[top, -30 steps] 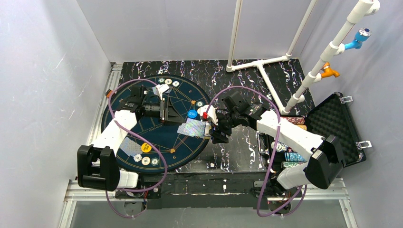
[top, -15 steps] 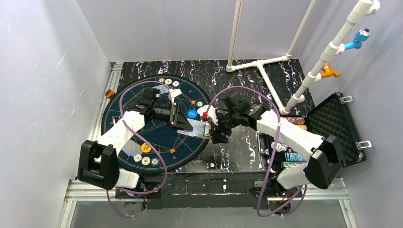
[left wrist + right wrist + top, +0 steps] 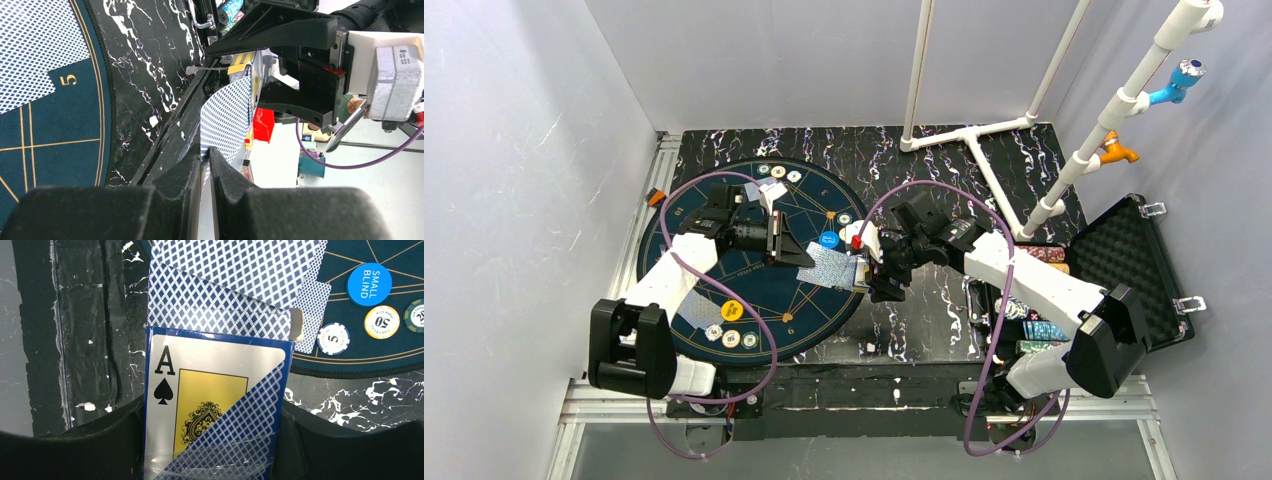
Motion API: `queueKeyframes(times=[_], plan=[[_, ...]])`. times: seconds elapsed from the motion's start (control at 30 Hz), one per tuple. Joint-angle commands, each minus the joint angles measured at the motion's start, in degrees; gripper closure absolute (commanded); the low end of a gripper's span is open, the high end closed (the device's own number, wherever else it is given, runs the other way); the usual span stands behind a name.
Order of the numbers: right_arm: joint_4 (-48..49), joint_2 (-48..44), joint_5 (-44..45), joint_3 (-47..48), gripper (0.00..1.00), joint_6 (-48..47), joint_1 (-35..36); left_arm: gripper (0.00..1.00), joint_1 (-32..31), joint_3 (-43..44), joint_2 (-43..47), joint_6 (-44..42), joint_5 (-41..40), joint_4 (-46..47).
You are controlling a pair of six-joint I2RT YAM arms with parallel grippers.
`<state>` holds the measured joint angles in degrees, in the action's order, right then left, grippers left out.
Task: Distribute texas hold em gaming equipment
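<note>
While left hand (image 3: 206, 161) pinches curved, blue-diamond-backed playing card (image 3: 225, 120) over right edge of round dark-blue mat (image 3: 50, 130), right hand (image 3: 212, 440) clamps blue card box (image 3: 210, 380) showing ace of spades. Blue disc (image 3: 376, 284) reads SMALL BLIND; white chip (image 3: 333, 338) 5, yellow chip (image 3: 381, 322) 50.

Left gripper (image 3: 206, 152) — jaws, wide a second ago, now pinched on one playing card (image 3: 226, 120); arm pulled back leftward since.
</note>
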<state>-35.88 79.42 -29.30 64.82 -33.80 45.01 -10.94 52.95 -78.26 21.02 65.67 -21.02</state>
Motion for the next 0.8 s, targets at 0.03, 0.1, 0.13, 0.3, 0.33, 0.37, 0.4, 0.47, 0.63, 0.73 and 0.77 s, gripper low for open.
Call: queueKeyframes(times=[0.03,0.1,0.13,0.3,0.33,0.37,0.4,0.47,0.63,0.73,0.77], plan=[[2.3,-1.5,-1.6,1.7,0.99,-0.2,-0.3,0.99,2.7,-0.6,3.1,-0.3,4.3,-0.3],[2.4,-1.6,-1.5,1.4,0.99,-0.2,-0.3,1.0,4.5,-0.8,3.5,1.3,6.3,1.5],[2.5,-1.6,-1.5,1.3,0.99,-0.2,-0.3,1.0,4.9,-0.7,3.8,2.0,7.6,2.3],[3.0,-1.2,-2.2,1.3,0.99,0.0,-0.3,1.0,4.9,-0.2,5.8,4.0,9.4,4.7],[3.0,-1.0,-2.4,1.5,0.99,0.1,-0.3,1.0,4.8,-0.4,6.0,4.7,9.5,5.1],[3.1,-0.8,-2.6,1.7,0.99,0.2,-0.4,1.0,4.8,-0.5,6.0,5.1,10.0,5.4],[3.0,-0.7,-2.8,1.8,0.99,0.3,-0.4,1.0,4.6,-0.6,5.9,5.5,10.4,5.8],[3.1,-0.4,-3.2,2.3,0.99,0.3,-0.3,1.0,4.1,-1.0,6.0,5.9,9.7,6.0],[3.1,0.0,-4.0,3.2,0.99,0.6,-0.4,1.0,2.7,-2.3,6.3,9.9,10.2,10.5],[3.1,-0.1,-3.9,3.1,0.99,0.7,-0.4,1.0,3.4,-4.9,7.4,21.1,10.9,24.2],[3.1,-0.1,-3.8,2.9,0.99,0.7,-0.4,1.0,3.6,-4.5,7.6,21.4,10.6,24.5]])
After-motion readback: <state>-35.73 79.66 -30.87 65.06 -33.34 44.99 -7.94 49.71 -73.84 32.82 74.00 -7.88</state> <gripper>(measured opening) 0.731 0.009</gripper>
